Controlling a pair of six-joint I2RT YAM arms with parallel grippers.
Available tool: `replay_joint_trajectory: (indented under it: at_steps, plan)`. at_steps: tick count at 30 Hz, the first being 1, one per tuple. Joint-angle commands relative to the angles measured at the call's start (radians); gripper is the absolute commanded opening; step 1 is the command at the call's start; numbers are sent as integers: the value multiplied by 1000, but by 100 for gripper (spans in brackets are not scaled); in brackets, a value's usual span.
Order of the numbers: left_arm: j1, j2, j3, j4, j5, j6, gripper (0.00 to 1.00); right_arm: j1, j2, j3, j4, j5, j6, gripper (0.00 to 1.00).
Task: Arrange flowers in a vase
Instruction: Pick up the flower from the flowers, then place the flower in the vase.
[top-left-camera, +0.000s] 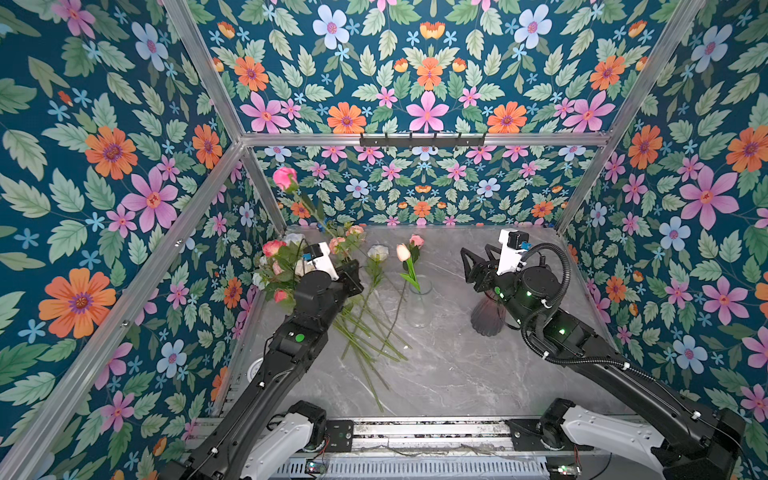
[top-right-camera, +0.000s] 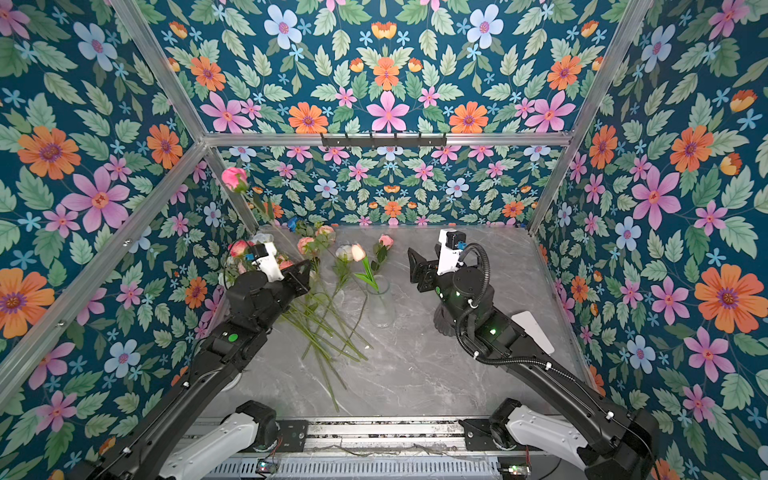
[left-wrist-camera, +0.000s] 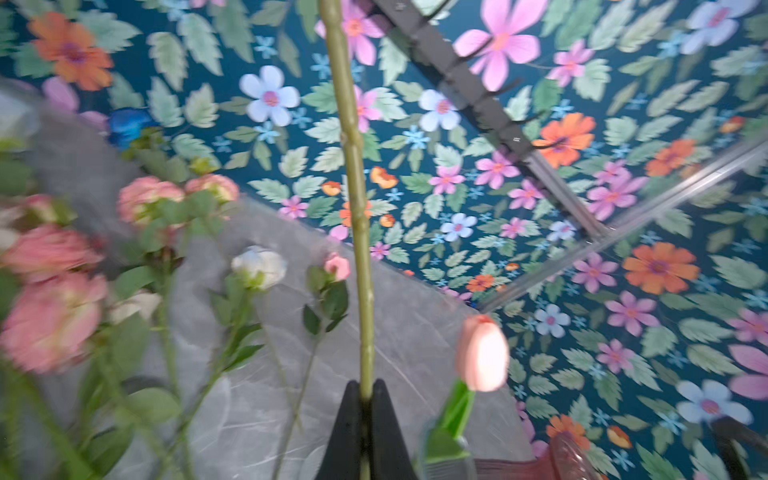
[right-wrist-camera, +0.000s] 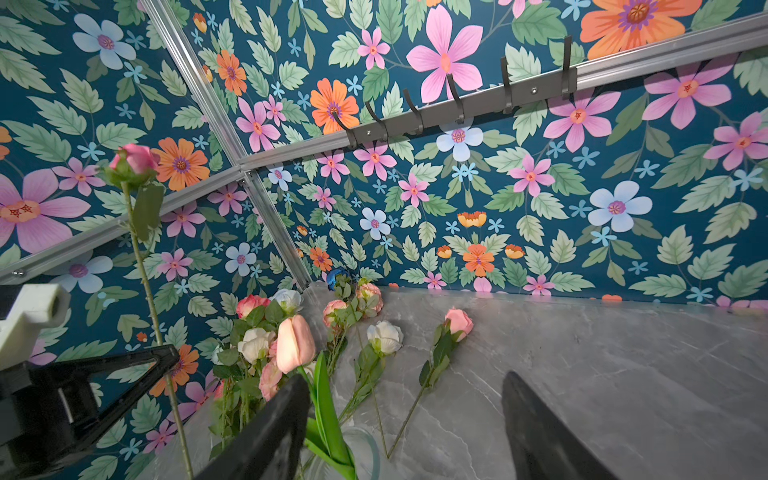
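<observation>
My left gripper (left-wrist-camera: 365, 395) is shut on the lower green stem (left-wrist-camera: 356, 199) of a pink rose (top-left-camera: 285, 178), which is held high near the back left corner post; it also shows in the right wrist view as a pink rose (right-wrist-camera: 135, 160). A clear glass vase (top-left-camera: 419, 301) stands mid-table with a peach tulip (top-left-camera: 403, 252) in it, right of my left gripper (top-left-camera: 353, 269). More flowers (top-left-camera: 276, 266) lie in a heap at the left, their stems (top-left-camera: 365, 332) fanned over the table. My right gripper (right-wrist-camera: 407, 376) is open and empty, above and right of the vase rim (right-wrist-camera: 368, 436).
A dark ribbed vase (top-left-camera: 485, 318) stands under my right arm. A white card (top-right-camera: 534, 328) lies beside that arm. A hook rail (top-left-camera: 422, 139) runs along the back frame. Grey marble table (top-left-camera: 457, 365); wallpapered walls close it in on three sides.
</observation>
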Motion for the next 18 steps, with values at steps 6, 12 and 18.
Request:
replay_joint_trajectory:
  at_steps: [6, 12, 18]
  plan:
    - [-149, 138, 85, 263, -109, 151, 0, 1, -20, 20, -25, 19, 4, 72]
    - [-215, 168, 159, 299, -142, 247, 0, 0, -32, 20, -35, 24, -2, 72]
    - [-283, 243, 184, 360, -218, 354, 0, 0, -38, 16, -31, 27, -3, 72]
